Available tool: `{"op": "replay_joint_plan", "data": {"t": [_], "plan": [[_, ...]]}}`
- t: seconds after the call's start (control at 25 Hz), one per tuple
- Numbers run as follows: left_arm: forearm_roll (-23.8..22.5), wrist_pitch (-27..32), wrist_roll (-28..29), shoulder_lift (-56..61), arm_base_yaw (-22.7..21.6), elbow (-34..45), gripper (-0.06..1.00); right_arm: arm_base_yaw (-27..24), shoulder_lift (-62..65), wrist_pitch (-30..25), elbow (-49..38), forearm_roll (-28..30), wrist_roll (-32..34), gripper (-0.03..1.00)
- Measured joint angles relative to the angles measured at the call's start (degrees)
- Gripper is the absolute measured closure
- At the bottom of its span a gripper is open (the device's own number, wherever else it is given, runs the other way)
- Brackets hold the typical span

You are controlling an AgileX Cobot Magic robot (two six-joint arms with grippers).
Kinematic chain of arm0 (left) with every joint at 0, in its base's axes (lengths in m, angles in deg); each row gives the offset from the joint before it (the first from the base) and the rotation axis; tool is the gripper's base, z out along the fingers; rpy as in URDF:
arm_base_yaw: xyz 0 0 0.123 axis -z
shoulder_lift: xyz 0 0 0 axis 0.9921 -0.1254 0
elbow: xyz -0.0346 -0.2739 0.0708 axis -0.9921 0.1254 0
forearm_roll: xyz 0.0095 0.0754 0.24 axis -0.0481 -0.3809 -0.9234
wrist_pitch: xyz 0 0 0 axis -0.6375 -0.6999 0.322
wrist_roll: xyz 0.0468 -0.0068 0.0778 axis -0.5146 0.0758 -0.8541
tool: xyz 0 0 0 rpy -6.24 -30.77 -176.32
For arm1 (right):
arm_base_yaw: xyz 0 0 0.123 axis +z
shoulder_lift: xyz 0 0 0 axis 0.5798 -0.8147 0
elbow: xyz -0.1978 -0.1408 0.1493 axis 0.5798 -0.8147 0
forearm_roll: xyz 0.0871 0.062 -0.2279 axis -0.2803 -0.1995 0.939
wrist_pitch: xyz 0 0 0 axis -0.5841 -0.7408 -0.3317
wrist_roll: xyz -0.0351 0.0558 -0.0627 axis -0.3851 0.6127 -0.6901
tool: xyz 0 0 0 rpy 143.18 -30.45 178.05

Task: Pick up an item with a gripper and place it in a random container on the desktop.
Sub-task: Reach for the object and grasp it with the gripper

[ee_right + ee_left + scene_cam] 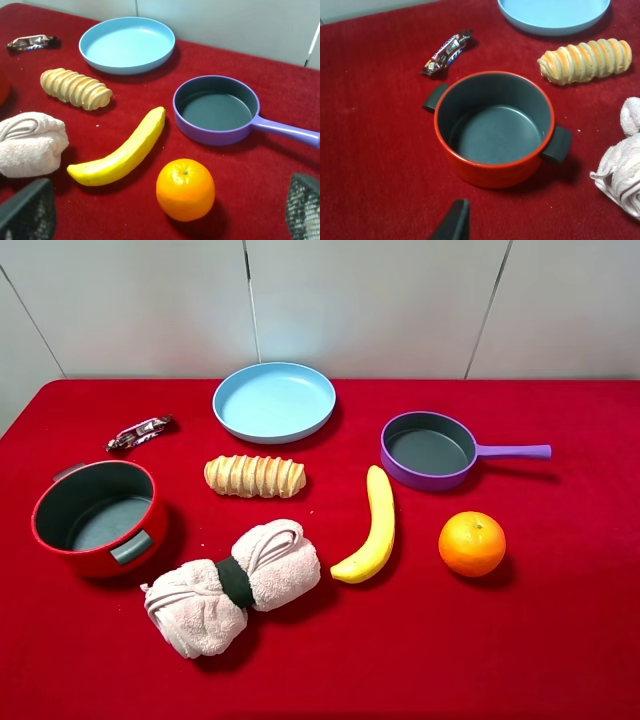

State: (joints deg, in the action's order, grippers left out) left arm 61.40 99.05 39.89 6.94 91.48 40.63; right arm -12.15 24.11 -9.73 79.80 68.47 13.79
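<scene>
The ridged golden-tan bread roll [255, 476] lies on the red desktop [560, 640] just in front of the light-blue plate; it also shows in the left wrist view [586, 60] and the right wrist view [76, 88]. The purple frying pan [428, 449] stands empty at the right, with its lilac handle pointing right; it shows in the right wrist view too [216, 109]. Neither gripper shows in the exterior view. My right gripper [170, 200] is part open and empty, low over the front of the table near the orange. Of my left gripper only one dark fingertip [454, 220] shows, in front of the red pot.
A red pot [97, 517] stands at the left, with a candy bar [139, 432] behind it. A light-blue plate [274, 402] is at the back. A pink rolled towel [232, 585], a banana [372, 528] and an orange [472, 543] lie towards the front.
</scene>
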Motion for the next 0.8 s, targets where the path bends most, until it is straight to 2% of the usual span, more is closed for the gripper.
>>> {"op": "replay_joint_plan", "data": {"t": [0.8], "plan": [[0.0, 0.0, 0.0, 0.0, 0.0, 0.0, -0.04, 0.0, 0.0, 0.0, 0.0, 0.0, 0.0, 0.27]]}}
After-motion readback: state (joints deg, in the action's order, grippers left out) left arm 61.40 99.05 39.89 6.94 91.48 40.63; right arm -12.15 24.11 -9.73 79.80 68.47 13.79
